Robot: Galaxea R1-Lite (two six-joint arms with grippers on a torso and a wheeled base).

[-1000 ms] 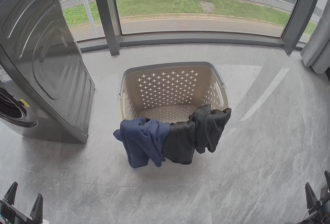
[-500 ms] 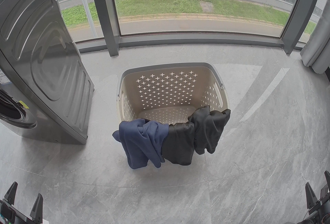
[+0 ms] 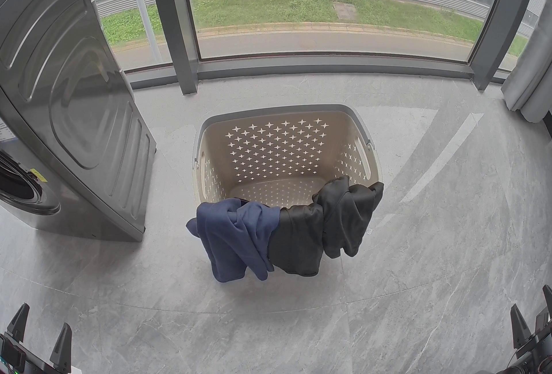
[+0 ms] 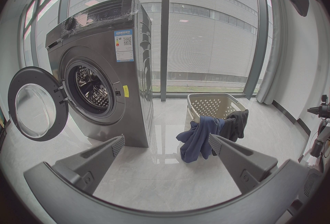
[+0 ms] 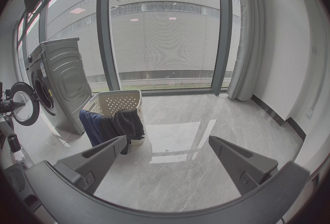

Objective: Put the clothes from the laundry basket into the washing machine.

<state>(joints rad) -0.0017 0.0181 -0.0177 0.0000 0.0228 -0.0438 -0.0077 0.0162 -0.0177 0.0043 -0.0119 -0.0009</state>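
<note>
Head view has the laundry basket (image 3: pixel 282 110) standing on the grey floor (image 3: pixel 402 289) ahead, with a blue garment (image 3: pixel 236 237) and a black garment (image 3: pixel 328 226) draped side by side over its near rim, hanging down outside. The washing machine (image 3: pixel 75 93) stands to the robot's left, near the basket but apart from it; its round door (image 4: pixel 36 104) is swung open, baring the drum (image 4: pixel 90 85). Both arms are held low and close to the robot, well short of the basket: the left gripper (image 3: pixel 43 316) has its fingers spread apart and empty, and the right gripper (image 5: pixel 166 142) likewise gapes wide, holding nothing.
</note>
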